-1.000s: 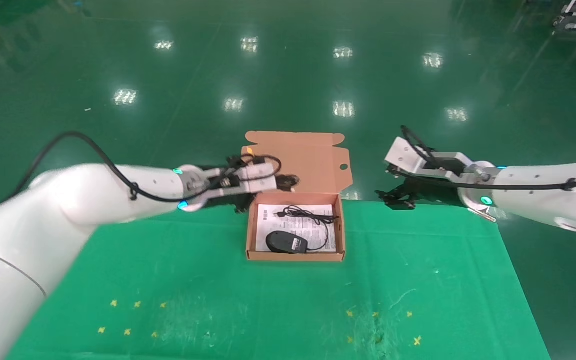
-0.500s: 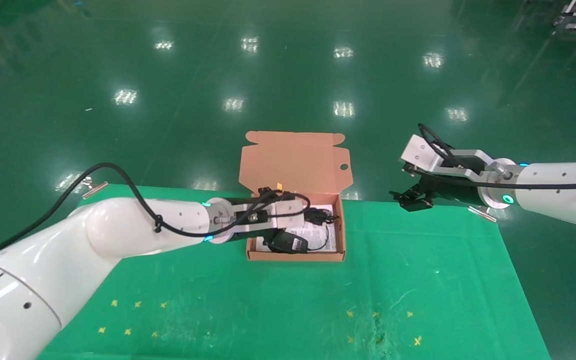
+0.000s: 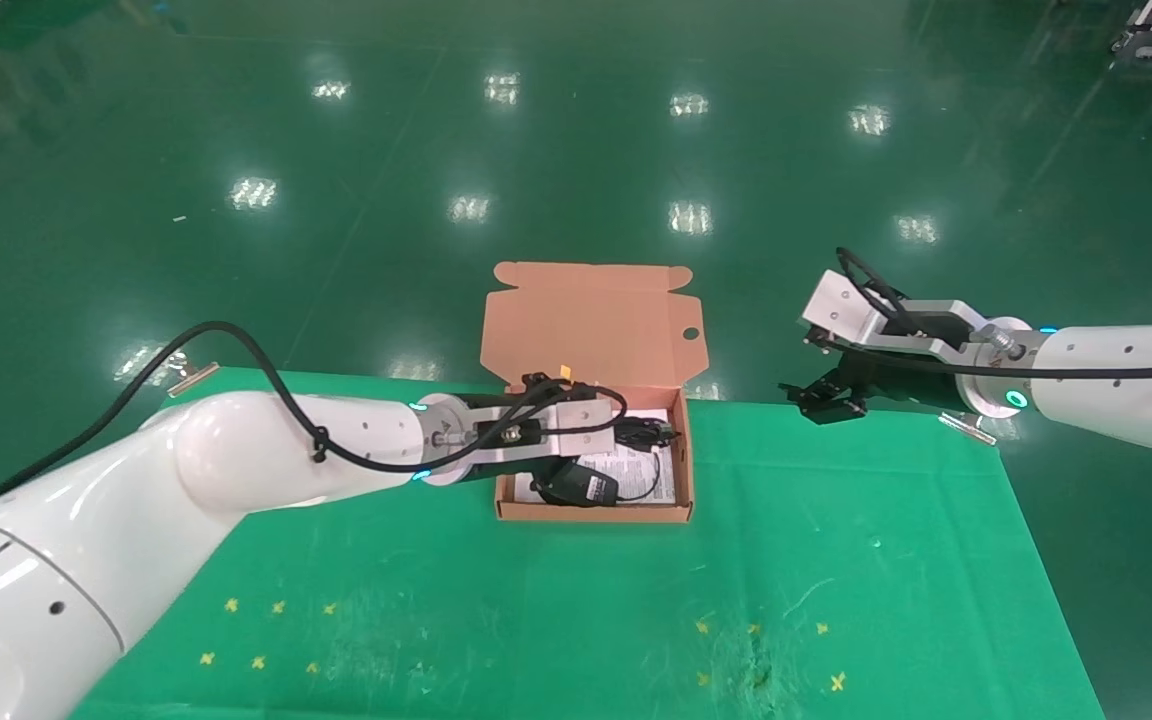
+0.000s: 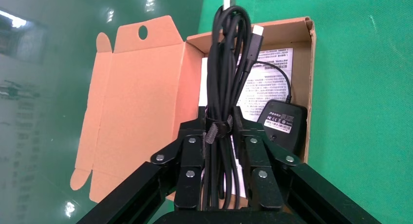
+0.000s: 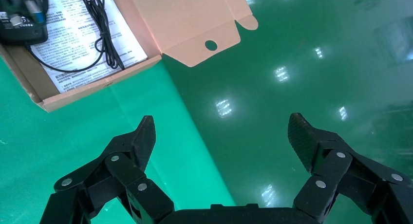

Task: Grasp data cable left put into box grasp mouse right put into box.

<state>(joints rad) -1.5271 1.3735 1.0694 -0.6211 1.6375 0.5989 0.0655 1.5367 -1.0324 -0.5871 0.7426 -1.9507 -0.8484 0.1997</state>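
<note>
The left end effector (image 4: 221,158), clamped on the cable (image 4: 226,68) at its strap, holds it over the box (image 3: 681,470) beside the mouse (image 3: 576,485); light and floppy, the bundle handles best gripped mid-length, while the right end effector (image 5: 221,129) waits spread off the table (image 3: 836,560).

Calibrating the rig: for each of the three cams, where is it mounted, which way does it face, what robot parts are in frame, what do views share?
Head: up on the robot, facing forward and down at the table; both arms show.
Left wrist: on the left arm, looking along the left gripper, shut on the data cable over the box.
Right wrist: on the right arm, looking past the open right gripper at the floor.
Shared: all three show the box and the mouse.
</note>
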